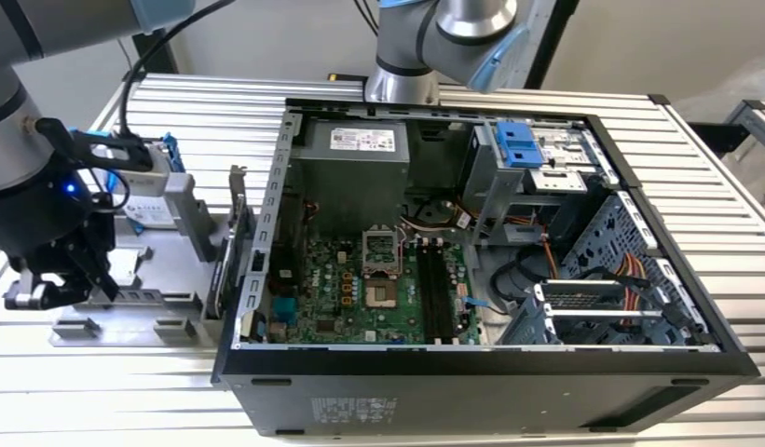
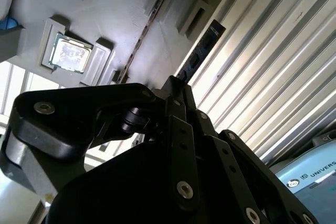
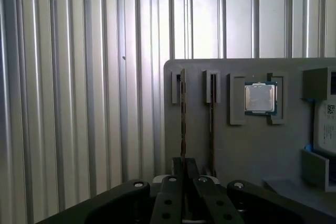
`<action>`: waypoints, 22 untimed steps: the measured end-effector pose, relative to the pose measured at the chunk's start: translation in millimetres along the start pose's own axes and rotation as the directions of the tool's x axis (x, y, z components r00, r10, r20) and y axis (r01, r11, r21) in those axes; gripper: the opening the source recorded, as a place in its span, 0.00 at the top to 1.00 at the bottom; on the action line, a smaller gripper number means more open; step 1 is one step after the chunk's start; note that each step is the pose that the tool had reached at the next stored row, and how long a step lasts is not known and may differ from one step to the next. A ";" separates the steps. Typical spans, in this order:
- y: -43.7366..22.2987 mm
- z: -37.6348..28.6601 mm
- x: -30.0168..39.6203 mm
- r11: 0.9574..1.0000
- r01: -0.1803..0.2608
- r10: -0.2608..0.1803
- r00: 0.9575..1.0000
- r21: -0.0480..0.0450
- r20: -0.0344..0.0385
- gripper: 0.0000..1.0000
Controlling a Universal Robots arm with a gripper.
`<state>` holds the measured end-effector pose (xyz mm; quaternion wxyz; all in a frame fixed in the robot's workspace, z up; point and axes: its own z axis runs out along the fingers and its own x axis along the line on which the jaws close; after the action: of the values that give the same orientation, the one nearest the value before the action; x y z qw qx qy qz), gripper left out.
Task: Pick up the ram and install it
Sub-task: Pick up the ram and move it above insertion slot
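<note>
The claw (image 3: 183,163) was closed to a narrow gap on the near end of the ram (image 3: 182,114), its fingers (image 3: 173,182) pressed against both flat faces. The ram stood on edge, in line with a slot of the grey holder (image 3: 236,145). Whether it had lifted clear of that slot could not be told. In the second wrist view, the ram (image 2: 202,51) reached out straight from the fingertips. A processor chip (image 3: 260,98) lay in its pocket nearby. In the exterior view, the holder (image 1: 158,279) sat on the ribbed table (image 1: 482,93) at nine o'clock from the open computer case (image 1: 482,368).
</note>
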<state>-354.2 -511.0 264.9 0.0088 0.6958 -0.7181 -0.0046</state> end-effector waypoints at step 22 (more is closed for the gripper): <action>0.2 -13.7 0.1 1.000 0.000 0.000 1.000 0.000 0.000 1.00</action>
<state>-354.2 -511.0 278.6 0.0087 0.6958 -0.7181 -0.0045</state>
